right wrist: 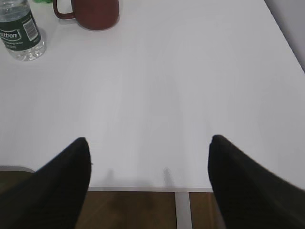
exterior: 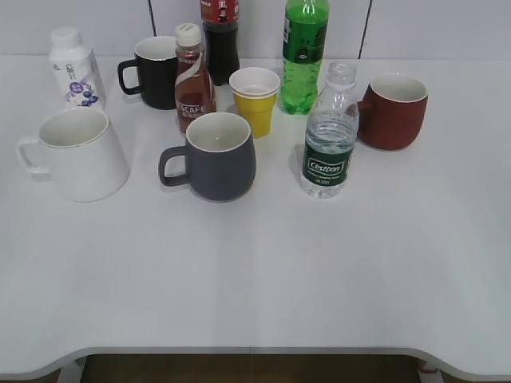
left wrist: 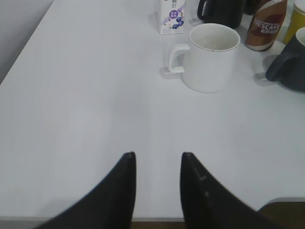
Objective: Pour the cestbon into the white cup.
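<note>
Upright cestbon [right wrist: 19, 29] far ahead-left of right gripper [right wrist: 148, 160], jaws wide apart, nearer arm. Left gripper [left wrist: 157, 174] jaws slightly apart, empty, facing white cup [left wrist: 209, 57].

**What the edges cut off and what stays hidden**

In the exterior view the dark cola bottle [exterior: 219, 36] and green soda bottle [exterior: 304, 52] at the far side lose their tops to the upper edge. The coffee bottle [exterior: 194, 80] hides part of the black mug [exterior: 152, 72]. The right wrist view crops the water bottle [right wrist: 20, 29] (only its lower half shows), and neither arm appears in the exterior view.
</note>
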